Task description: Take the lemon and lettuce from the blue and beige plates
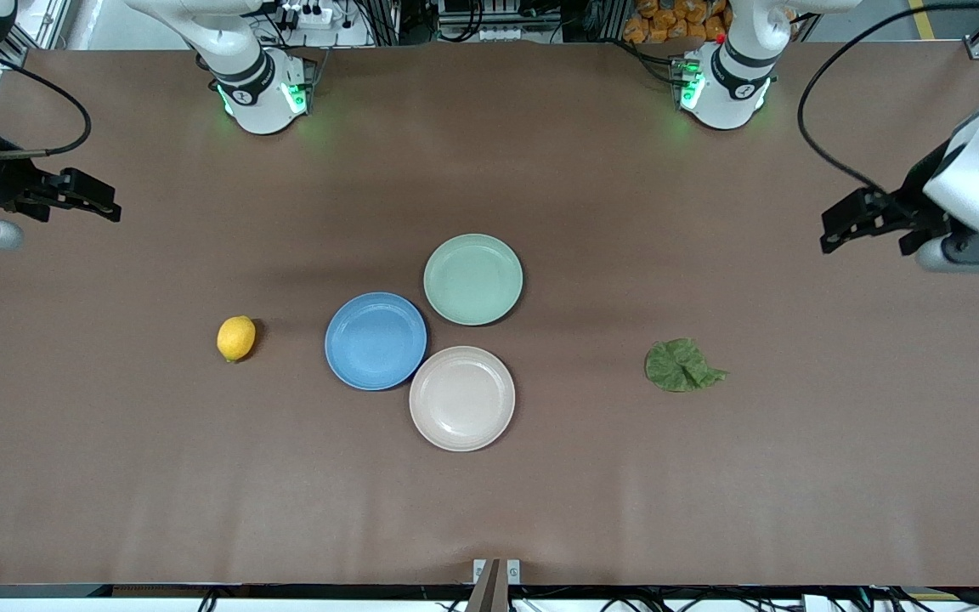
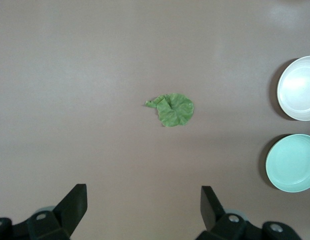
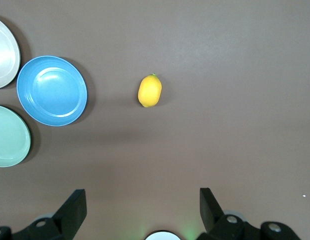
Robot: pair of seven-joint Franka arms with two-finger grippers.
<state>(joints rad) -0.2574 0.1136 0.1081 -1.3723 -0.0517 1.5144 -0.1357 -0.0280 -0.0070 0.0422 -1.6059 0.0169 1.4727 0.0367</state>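
Note:
The lemon (image 1: 236, 338) lies on the bare table beside the blue plate (image 1: 376, 341), toward the right arm's end; it also shows in the right wrist view (image 3: 150, 91). The lettuce (image 1: 681, 365) lies flat on the table toward the left arm's end, apart from the beige plate (image 1: 462, 398); the left wrist view shows it too (image 2: 172, 109). Both plates are empty. My right gripper (image 1: 109, 202) is open and empty, up over the right arm's end of the table. My left gripper (image 1: 829, 234) is open and empty, up over the left arm's end.
A mint-green plate (image 1: 473, 279), also empty, sits close to the blue and beige plates and lies farther from the front camera. The arm bases (image 1: 264, 93) (image 1: 723, 85) stand along the table's edge farthest from the front camera. The table is brown.

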